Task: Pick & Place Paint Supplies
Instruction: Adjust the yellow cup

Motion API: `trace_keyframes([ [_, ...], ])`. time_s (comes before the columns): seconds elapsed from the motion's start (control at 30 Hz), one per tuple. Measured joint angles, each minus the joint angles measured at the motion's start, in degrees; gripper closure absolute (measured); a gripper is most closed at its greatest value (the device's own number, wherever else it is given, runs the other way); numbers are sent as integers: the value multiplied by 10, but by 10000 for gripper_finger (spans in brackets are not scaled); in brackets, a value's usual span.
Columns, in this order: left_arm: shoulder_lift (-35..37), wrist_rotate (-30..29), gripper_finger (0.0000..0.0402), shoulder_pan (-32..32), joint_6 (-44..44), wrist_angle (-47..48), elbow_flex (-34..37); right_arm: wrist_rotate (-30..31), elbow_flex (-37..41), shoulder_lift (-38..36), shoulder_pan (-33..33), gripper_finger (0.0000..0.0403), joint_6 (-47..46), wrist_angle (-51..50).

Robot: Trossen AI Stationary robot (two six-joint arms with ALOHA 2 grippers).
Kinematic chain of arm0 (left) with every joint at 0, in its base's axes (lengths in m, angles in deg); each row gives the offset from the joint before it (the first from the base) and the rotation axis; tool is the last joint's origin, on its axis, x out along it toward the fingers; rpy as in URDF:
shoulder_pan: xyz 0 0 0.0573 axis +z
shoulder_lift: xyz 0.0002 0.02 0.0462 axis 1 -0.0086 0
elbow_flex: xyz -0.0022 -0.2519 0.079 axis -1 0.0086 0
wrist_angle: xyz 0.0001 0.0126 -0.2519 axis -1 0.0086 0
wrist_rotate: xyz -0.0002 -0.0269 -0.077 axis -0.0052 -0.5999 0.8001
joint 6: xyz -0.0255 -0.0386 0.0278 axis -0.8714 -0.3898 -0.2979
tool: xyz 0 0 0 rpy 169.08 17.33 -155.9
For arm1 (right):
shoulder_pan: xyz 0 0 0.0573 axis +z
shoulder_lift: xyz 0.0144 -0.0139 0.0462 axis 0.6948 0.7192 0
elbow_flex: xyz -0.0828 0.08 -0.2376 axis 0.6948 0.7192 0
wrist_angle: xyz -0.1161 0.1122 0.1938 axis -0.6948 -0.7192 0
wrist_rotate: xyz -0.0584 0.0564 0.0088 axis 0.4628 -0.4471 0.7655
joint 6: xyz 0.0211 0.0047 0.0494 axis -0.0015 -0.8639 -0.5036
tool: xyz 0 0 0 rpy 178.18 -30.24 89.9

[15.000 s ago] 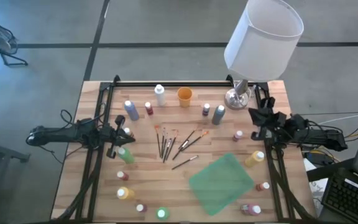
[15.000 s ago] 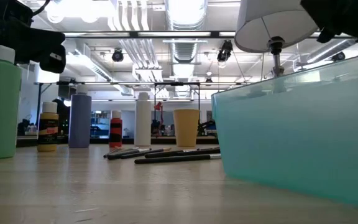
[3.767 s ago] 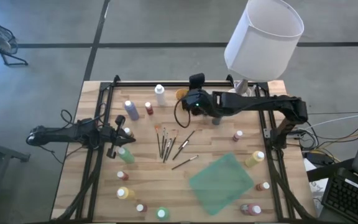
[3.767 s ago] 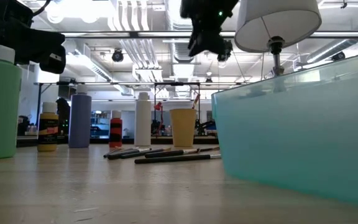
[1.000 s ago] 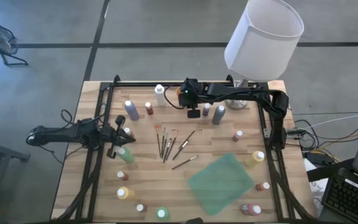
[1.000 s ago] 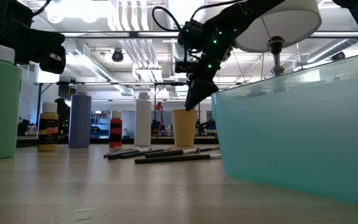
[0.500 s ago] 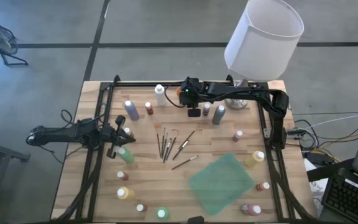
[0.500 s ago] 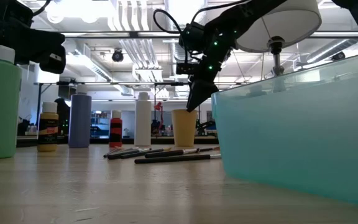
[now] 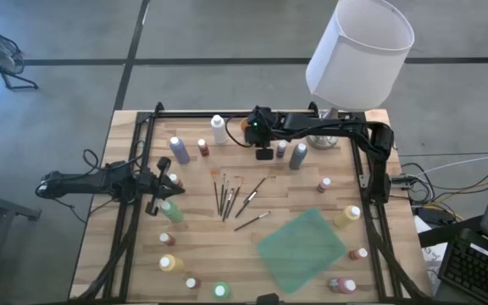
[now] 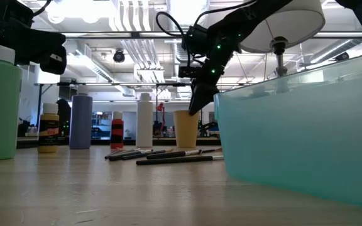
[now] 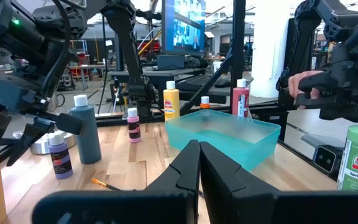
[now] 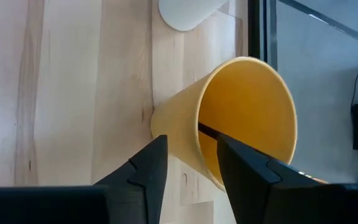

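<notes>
- The right gripper (image 10: 193, 107) is seen low over the yellow cup (image 12: 229, 118) at the back of the counter (image 9: 303, 196); its fingers (image 12: 247, 168) are held a little apart, with the near rim of the cup between them; nothing is gripped; a thin dark brush (image 12: 211, 132) is seen inside the cup.
- The left gripper (image 9: 161, 193) is kept at the left side of the counter; its fingers (image 11: 194, 168) are pressed together and nothing is held; a big green bottle (image 9: 169, 211) is seen just beside it.
- A bunch of brushes (image 9: 229, 196) is laid flat in the middle of the counter, well apart from both grippers.
- A green tray (image 9: 302, 246) is set toward the front right of the counter.
- Small paint bottles are spread around the edges; a white bottle (image 9: 219, 129), a red bottle (image 9: 202, 147) and a pale purple bottle (image 9: 179, 150) are stood at the back left; a grey bottle (image 9: 298, 155) is stood near the lamp (image 9: 358, 51); a yellow bottle (image 9: 346, 216) is stood at the right.
</notes>
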Motion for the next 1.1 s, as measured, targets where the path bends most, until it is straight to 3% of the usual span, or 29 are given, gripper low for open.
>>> trace_keyframes([
  [0.6, 0, 0, 388, 0, 0, 0, 0, 3, 5, 0, -1, 340, 11, -7],
  [1.1, 0, 0, 388, 0, 0, 0, 0, 5, 4, 0, -1, 328, 15, -25],
])
